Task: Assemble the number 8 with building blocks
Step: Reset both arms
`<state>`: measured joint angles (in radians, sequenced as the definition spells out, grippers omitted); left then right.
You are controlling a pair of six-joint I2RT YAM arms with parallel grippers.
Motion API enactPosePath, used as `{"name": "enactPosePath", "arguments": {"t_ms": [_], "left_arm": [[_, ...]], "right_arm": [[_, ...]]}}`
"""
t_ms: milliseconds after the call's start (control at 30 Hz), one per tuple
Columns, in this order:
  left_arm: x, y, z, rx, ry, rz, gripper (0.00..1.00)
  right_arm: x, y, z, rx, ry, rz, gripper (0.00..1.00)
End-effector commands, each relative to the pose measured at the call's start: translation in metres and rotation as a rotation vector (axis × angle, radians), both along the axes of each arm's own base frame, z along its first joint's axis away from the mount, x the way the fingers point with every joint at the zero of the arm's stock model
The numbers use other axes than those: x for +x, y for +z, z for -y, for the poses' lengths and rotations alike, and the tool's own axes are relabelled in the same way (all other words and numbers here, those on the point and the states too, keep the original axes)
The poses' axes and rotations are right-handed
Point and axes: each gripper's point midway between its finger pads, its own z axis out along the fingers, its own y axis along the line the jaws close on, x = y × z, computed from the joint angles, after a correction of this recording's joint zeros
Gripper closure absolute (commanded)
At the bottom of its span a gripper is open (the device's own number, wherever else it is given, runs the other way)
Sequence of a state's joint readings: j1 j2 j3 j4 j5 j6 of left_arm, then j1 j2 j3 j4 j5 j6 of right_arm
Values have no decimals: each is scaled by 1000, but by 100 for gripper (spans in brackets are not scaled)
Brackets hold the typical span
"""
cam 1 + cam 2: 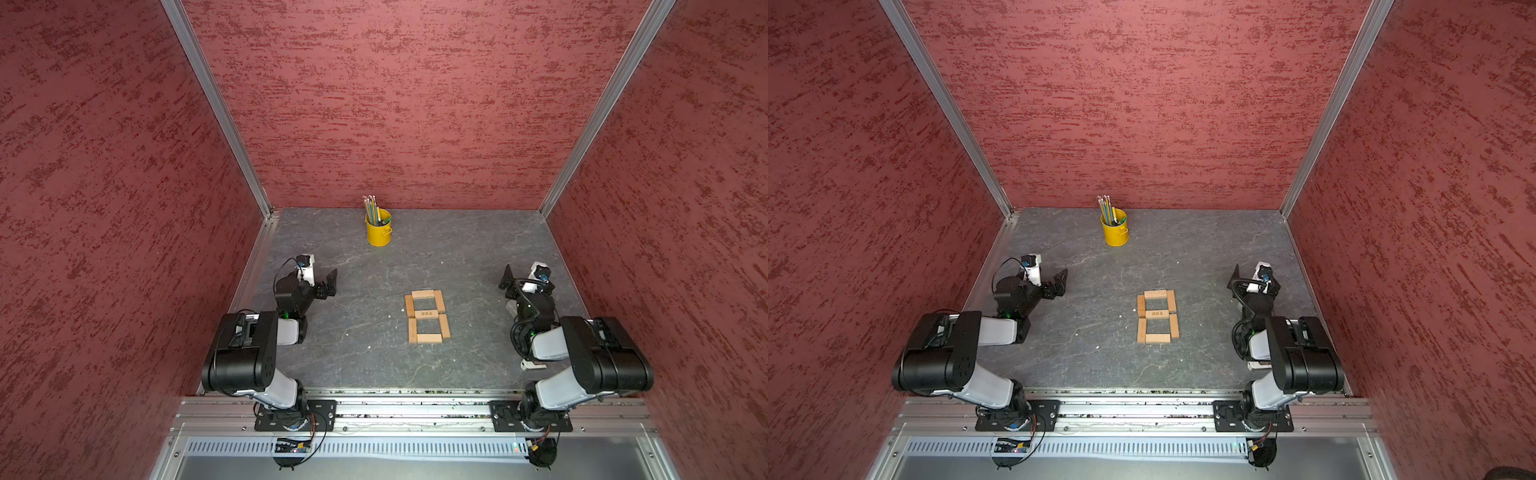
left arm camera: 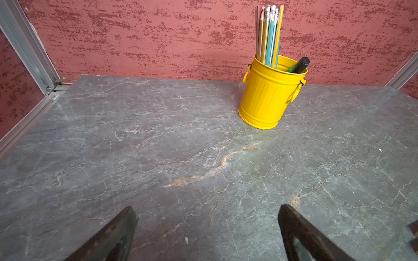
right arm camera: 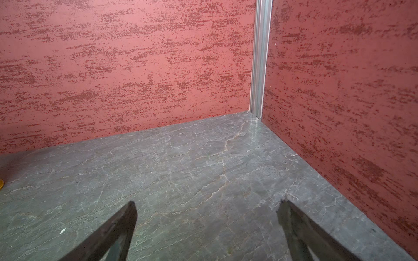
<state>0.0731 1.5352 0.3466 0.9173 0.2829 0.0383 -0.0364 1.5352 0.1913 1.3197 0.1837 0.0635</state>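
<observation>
The building blocks lie flat in the middle of the grey table as the number 8 point(image 1: 427, 314), two square loops stacked, seen in both top views point(image 1: 1157, 313). Its top bar point(image 1: 422, 294) and bottom bar point(image 1: 429, 338) are tan wood, and the middle bar has dark print. My left gripper point(image 1: 326, 282) is well to the left of the figure, open and empty, with only table between its fingers in the left wrist view point(image 2: 208, 209). My right gripper point(image 1: 515, 278) is to the figure's right, open and empty point(image 3: 207, 203). The left wrist view shows only a bit of the blocks at its lower right edge; the right wrist view shows none.
A yellow bucket point(image 1: 378, 227) with pencils and a marker stands at the back, ahead of the left gripper point(image 2: 267, 95). A small white-grey plastic piece point(image 1: 532, 365) lies by the right arm. Red walls close in three sides, and a metal rail point(image 1: 415, 409) runs along the front.
</observation>
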Motion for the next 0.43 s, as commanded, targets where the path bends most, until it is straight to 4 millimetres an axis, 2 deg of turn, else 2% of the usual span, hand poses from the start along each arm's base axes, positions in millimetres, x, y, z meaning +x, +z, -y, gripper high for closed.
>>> {"name": "enactPosePath", "arguments": {"t_ms": [0,400], "left_arm": [[5,9,-4,5,12,26,1],[6,8,-4,2,12,20,1]], "right_arm": [[3,9,-2,3,14,35,1],[3,9,-1,4,12,36,1]]}}
